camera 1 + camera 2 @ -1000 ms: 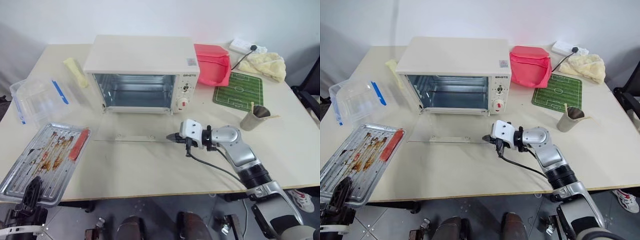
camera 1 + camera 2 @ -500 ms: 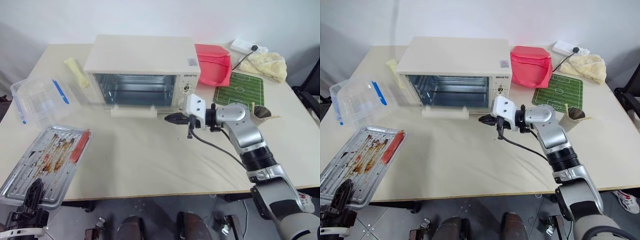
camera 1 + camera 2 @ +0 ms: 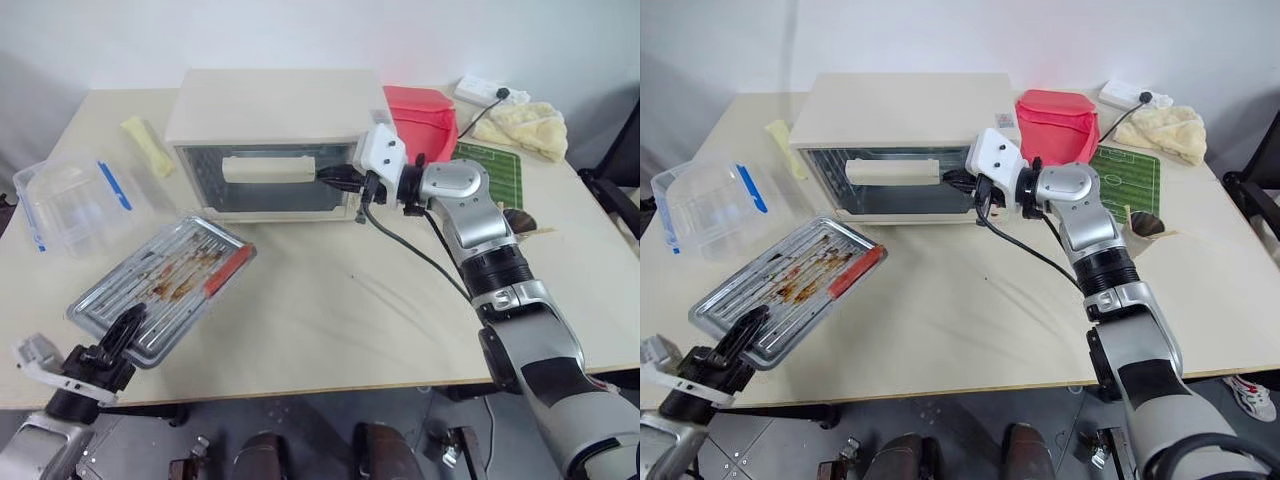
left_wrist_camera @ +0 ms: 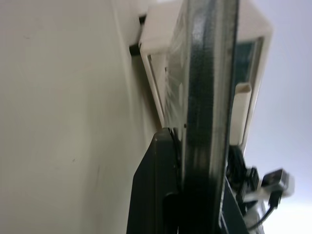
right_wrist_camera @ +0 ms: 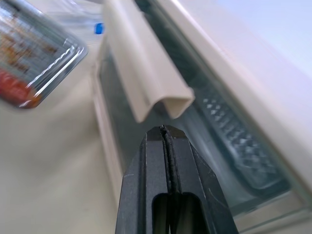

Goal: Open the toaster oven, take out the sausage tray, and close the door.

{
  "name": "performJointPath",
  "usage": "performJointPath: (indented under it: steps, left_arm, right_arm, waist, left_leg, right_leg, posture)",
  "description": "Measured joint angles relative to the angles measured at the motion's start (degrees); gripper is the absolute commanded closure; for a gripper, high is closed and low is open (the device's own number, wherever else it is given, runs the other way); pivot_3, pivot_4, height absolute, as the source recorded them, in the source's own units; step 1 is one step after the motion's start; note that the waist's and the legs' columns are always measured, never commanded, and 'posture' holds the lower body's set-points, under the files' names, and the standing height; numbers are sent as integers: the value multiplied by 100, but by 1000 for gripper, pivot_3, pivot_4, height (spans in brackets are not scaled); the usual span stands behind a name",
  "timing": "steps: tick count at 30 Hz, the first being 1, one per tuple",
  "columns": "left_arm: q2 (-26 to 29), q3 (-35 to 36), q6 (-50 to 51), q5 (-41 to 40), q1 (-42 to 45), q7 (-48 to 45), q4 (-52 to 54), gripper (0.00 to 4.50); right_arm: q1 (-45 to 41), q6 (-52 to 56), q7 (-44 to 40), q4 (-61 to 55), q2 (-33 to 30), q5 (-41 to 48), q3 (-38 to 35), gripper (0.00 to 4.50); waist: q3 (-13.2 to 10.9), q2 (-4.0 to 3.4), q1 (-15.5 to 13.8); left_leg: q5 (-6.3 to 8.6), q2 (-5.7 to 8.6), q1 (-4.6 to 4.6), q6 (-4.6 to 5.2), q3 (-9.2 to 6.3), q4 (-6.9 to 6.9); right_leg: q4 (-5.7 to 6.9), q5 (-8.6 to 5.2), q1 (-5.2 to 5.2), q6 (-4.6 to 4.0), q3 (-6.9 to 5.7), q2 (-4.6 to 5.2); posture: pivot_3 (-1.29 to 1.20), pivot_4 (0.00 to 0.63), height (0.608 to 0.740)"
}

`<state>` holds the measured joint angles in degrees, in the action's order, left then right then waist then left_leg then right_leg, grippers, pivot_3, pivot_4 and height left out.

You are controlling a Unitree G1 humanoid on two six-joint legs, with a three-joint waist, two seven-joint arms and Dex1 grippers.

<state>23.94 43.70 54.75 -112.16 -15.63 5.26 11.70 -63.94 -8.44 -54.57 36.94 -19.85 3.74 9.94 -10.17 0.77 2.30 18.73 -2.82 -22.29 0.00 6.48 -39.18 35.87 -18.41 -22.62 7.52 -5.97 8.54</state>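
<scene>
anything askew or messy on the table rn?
Yes: the tray is tilted, lifted by its near corner in the shut left gripper, with brown grease streaks and one sausage lying along its right edge. The oven door looks up against the front, the shut right gripper at the handle's end.

One toaster oven [image 3: 275, 130], one sausage tray [image 3: 160, 288] with one sausage [image 3: 228, 271], one clear plastic box [image 3: 65, 203], one red container [image 3: 425, 120], one green mat [image 3: 490, 172], one towel [image 3: 520, 125], one power strip [image 3: 483, 90], two tools: left [image 3: 122, 330], right [image 3: 335, 178]
</scene>
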Motion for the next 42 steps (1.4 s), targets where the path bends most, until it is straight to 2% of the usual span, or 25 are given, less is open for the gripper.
performJointPath:
  steps: [4, 6, 8, 11, 17, 23, 29, 36, 42]
  left_arm:
    - [508, -131, 681, 1, 480, -93, -645, 4500]
    - [685, -274, 929, 2, 701, -140, -872, 4500]
    - [978, -557, 1282, 1, 992, -230, -1201, 4500]
    - [1319, -1016, 1692, 6, 1589, -320, -1755, 4500]
    - [1732, -1773, 2146, 6, 2519, -452, -2501, 4500]
    - [1986, -2865, 2661, 216, 3764, -694, -3199, 4500]
    - [1759, -3576, 3085, 1561, 4927, -1526, -3883, 4500]
    - [1287, -3950, 2921, 3296, 5573, -2671, -4425, 4500]
    - [1024, -4142, 2700, 4502, 6002, -3796, -4868, 4500]
  right_arm:
    - [-65, 8, 204, -48, -5, -15, -167, 4467]
    - [52, 245, 111, -426, -55, 86, -175, 4467]
    - [391, 725, -119, -1273, -203, 277, -171, 4467]
    - [1213, 1643, -467, -2763, -800, 597, -155, 4467]
    - [2093, 2850, -776, -4358, -1654, 965, -186, 4467]
    - [2887, 3040, -833, -4854, -2312, 962, -352, 4467]
    - [3471, 2995, -597, -4798, -2644, 699, -470, 4467]
    - [3807, 3193, -260, -4798, -2737, 643, -756, 4467]
    - [4134, 3210, -90, -4784, -2804, 642, -953, 4467]
  waist:
    - [0, 0, 5]
    - [0, -1, -5]
    - [0, -1, -41]
    - [-1, -2, -130]
    - [-1, -2, -84]
    - [-1, 0, -91]
    - [-2, 1, -101]
    - [-3, 2, -99]
    - [-2, 0, -273]
  left_leg:
    - [-1, 0, 0, -2, -2, 2]
    - [-1, 0, -1, -4, -9, 7]
    - [2, 0, 0, -11, -22, 15]
    - [2, 12, -13, -12, -54, 18]
    - [3, 10, -9, -15, -43, 23]
    - [2, 10, -7, -18, -28, 20]
    - [1, 12, -7, -18, 32, 21]
    - [-1, 8, -5, -22, 41, 20]
    - [-11, 9, 2, -16, 44, 6]
  right_leg:
    - [3, 1, -1, 2, 0, 0]
    - [7, 1, -2, 3, -1, 0]
    - [12, 3, -4, 6, -4, -1]
    - [12, 3, -2, 7, -5, -1]
    - [7, 4, -3, 10, -13, -3]
    - [2, 7, -2, 16, -13, -5]
    - [-3, 7, -4, 20, -14, -8]
    - [-3, 6, -7, 23, -15, -11]
    - [-6, 7, 8, 25, -10, -9]
  posture:
    - [0, 150, 740]
    - [0, 150, 740]
    - [0, 150, 740]
    - [0, 150, 740]
    - [0, 150, 740]
    - [0, 150, 740]
    - [0, 150, 740]
    - [0, 150, 740]
    - [0, 150, 740]
